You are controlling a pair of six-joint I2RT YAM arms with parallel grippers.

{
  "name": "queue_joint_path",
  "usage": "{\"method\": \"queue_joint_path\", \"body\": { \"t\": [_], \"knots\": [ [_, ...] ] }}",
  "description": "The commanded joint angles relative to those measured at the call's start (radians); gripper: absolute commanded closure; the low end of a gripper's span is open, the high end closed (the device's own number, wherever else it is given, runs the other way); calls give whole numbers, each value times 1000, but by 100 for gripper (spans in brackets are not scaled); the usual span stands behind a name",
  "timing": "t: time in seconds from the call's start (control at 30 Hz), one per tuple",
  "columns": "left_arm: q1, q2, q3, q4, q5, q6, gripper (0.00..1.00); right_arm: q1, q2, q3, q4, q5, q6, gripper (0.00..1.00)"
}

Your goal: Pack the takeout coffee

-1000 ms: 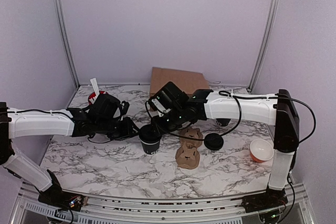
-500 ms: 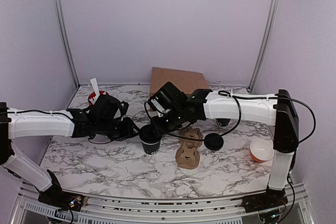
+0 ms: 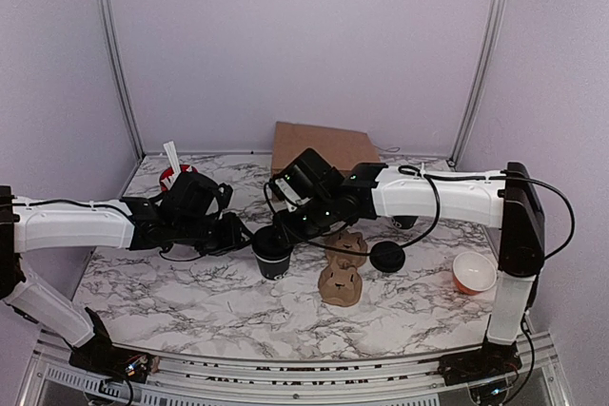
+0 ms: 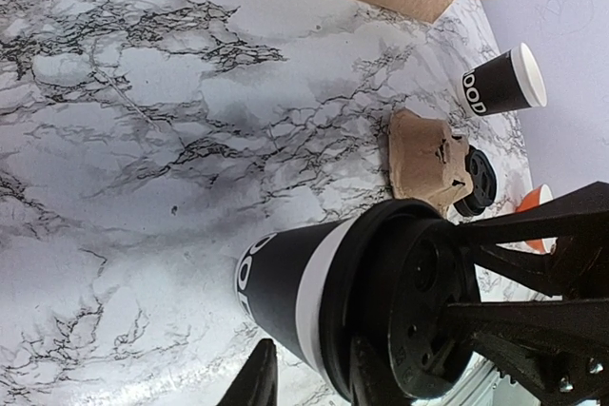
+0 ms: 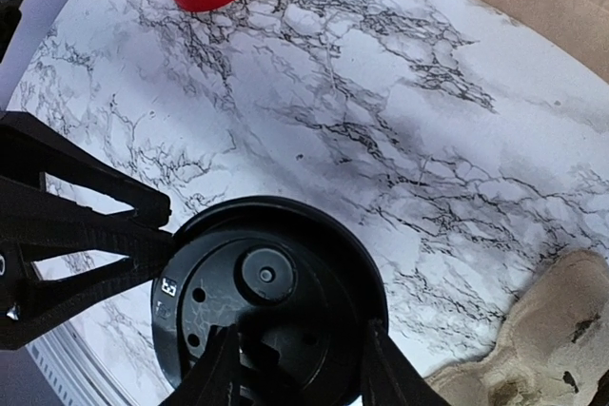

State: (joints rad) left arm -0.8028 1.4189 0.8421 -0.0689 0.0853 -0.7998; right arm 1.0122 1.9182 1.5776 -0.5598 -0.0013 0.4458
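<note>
Two grippers on one coffee cup right now, and it stands upright on the marble table, near the middle, just left of the cardboard carrier and well in front of the paper bag. My left gripper comes in from the side. Its fingers sit apart with the cup's wall between them, but I can't tell whether they pinch it. My right gripper hangs over the top, fingers spread across the near edge of the lid. I can't tell if they grip or only touch. I'd judge this cup light, with a thin paper wall that dents under a hard squeeze and a plastic lid that could pop off if I lift by it. The best hold is around the wall, just under the lid, where the rim stiffens it. Gentle squeeze and keep it upright, since I can't see whether it's full.
</note>
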Motion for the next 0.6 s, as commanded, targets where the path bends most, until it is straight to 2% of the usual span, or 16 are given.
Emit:
{"method": "queue_joint_path", "body": {
  "t": [0.0,0.37,0.57],
  "knots": [
    [-10,-34,-3,-3,-5,13,74,-21,-65,-25,85,-66,25,57],
    [-9,-41,19,-32,-18,26,74,-76,-123,-118,152,-147,58,53],
    [-7,-50,19,-49,-20,35,73,-123,-180,-250,247,-236,99,52]
  ]
}}
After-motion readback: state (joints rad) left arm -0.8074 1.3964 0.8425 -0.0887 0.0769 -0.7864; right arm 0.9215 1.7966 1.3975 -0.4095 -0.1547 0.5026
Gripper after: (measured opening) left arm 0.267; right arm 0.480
